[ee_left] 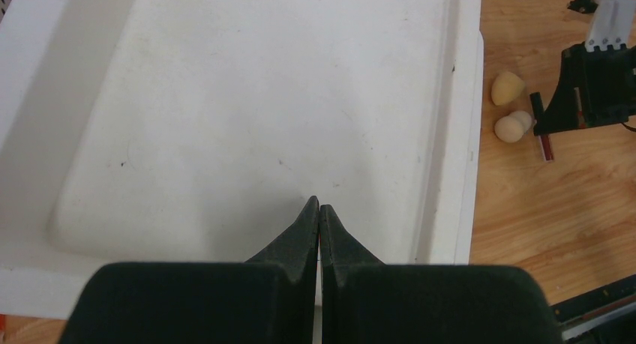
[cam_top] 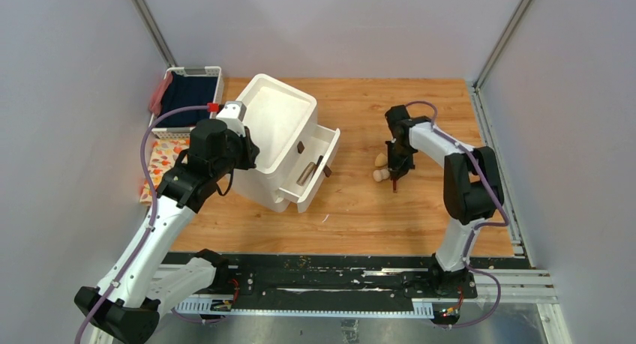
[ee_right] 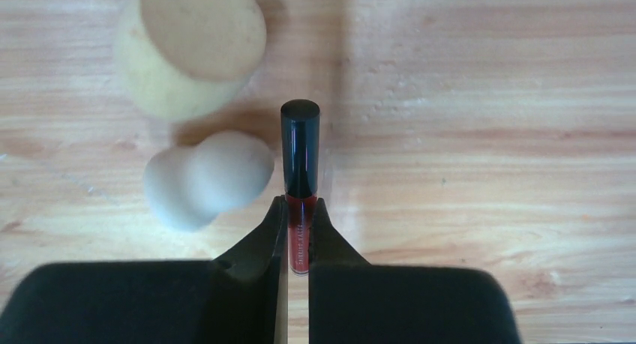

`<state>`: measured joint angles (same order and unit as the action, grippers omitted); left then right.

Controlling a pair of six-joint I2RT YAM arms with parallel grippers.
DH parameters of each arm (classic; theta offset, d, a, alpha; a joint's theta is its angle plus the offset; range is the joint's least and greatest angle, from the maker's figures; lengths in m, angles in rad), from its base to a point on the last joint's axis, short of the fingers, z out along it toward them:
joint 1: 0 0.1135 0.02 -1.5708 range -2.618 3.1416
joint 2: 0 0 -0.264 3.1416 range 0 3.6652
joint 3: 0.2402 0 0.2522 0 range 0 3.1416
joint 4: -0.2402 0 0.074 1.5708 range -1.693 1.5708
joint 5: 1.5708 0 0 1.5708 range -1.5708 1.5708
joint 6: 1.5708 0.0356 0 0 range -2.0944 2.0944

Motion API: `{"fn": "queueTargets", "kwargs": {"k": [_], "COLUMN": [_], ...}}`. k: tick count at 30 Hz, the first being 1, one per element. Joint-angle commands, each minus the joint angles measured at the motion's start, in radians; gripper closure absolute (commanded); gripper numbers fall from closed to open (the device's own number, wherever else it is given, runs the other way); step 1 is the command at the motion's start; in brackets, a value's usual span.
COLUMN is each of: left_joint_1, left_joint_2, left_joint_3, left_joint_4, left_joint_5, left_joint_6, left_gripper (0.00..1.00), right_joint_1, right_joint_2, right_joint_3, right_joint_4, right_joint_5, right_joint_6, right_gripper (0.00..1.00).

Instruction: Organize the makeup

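Your right claw (ee_right: 298, 206) is clenched on the tube (ee_right: 300, 145). The fingers (ee_right: 271, 228) pinch its red body, and the black cap juts out ahead of the fingertips. The right arm rises from its base to a high elbow, and the forearm then reaches away from you and inward. The wrist is bent so the claw (cam_top: 395, 173) points down at the counter (cam_top: 420, 209). The tube's red end is down at the wood, though you cannot tell whether it touches.

Just left of this claw's fingertips lies the gourd sponge (ee_right: 206, 179), almost against the tube. Beyond it, further ahead and to the left, sits the cut sponge (ee_right: 191, 48), its flat face turned up.

Your left claw (ee_left: 319, 205) is closed tight, fingertip to fingertip, with nothing between them. The left arm's elbow is low by the near corner, and the forearm climbs forward to the box (cam_top: 277, 134). The claw hangs over the box's recessed white top (ee_left: 247, 97).

To the right of that claw and below it, one drawer (cam_top: 319, 172) stands pulled out. In it lie a brown stick (cam_top: 305, 172) and a black stick (cam_top: 322, 165).
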<state>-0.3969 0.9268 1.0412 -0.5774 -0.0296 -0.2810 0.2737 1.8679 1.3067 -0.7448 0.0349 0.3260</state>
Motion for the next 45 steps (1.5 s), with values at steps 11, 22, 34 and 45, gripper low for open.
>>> {"fn": "queueTargets", "kwargs": {"k": [11,22,34,45], "left_joint_1": [-0.007,-0.007,-0.007,-0.007], "left_joint_2": [0.003,-0.030,-0.036,-0.037], "left_joint_3": [-0.001,0.002,-0.004,-0.001], "left_joint_4": [0.018,-0.002,-0.007,-0.014], "left_joint_5": [0.023,0.005,-0.013,-0.023], "left_joint_6": [-0.018,-0.005,0.006,0.014], "left_gripper": [1.00,1.00,1.00,1.00], "right_joint_1": [0.171,0.369,0.449,0.502], "right_joint_2": [-0.367,-0.204,-0.018,-0.006], "right_joint_3": [0.119,0.274,0.282,0.332], "right_joint_4": [-0.061,0.134,0.339,0.271], "right_joint_5": [-0.127,-0.370,-0.542,-0.446], "right_joint_6": [0.106,0.239,0.363,0.290], "right_gripper": [1.00,1.00,1.00,0.70]}}
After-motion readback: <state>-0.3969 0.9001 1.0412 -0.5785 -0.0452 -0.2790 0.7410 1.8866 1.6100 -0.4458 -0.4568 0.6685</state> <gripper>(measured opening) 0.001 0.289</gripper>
